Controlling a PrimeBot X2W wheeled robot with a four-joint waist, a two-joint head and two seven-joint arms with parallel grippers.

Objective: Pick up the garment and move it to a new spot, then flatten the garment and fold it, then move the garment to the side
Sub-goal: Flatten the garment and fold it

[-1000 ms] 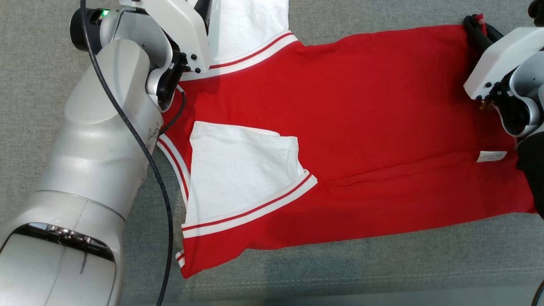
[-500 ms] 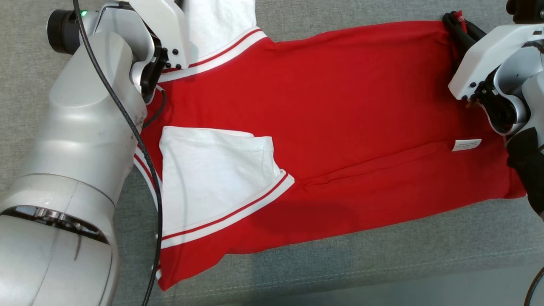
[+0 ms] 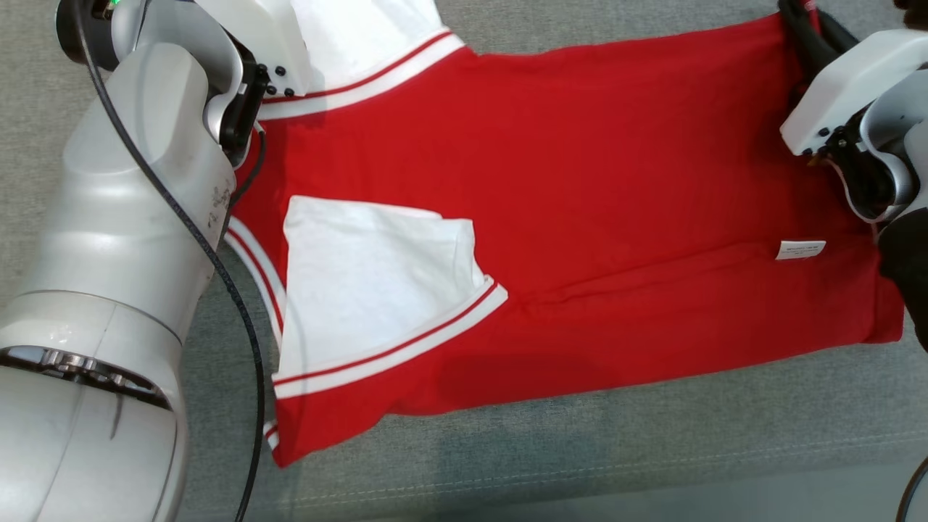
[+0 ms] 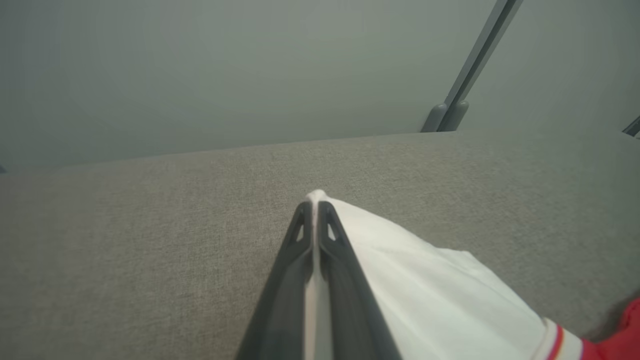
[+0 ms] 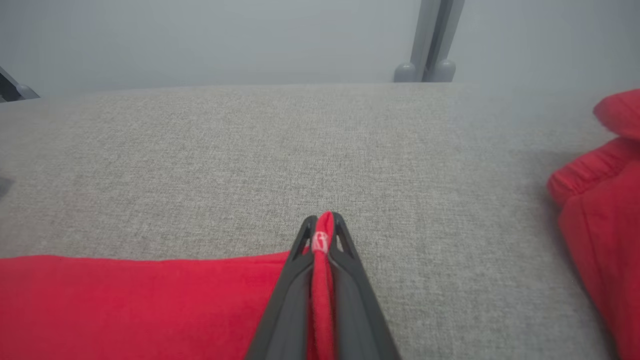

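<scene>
The garment point(image 3: 580, 181), red with white sleeves, lies spread flat across the middle of the grey cloth-covered desk point(image 3: 652, 449), collar end toward 9 o'clock and hem toward 3 o'clock in the head view. The near sleeve point(image 3: 370, 283) is already turned in over the red body, trim slanting toward 2 o'clock, and a small care label point(image 3: 800, 250) sits by the hem.

Out at 11 o'clock, the left gripper point(image 4: 315, 205) has its jaws pressed together on the tip of the far sleeve point(image 3: 362, 36), with white cloth pinched right between them. Over at 1 o'clock, the right gripper point(image 5: 322, 220) is clamped on the far hem corner, a sliver of red caught in its jaws.

This looks like the folding step, with both far corners in hand. The next move calls for lifting them together and bringing the far edge toward 6 o'clock, keeping the cloth taut and the two sides level so the fold lands straight.

Some things are hard to read. The far sleeve runs off the top edge in the head view, and the left jaws are out of frame there. A red bundle point(image 5: 600, 200) shows at 3 o'clock in the right wrist view, and I can't tell if it's part of this garment.
</scene>
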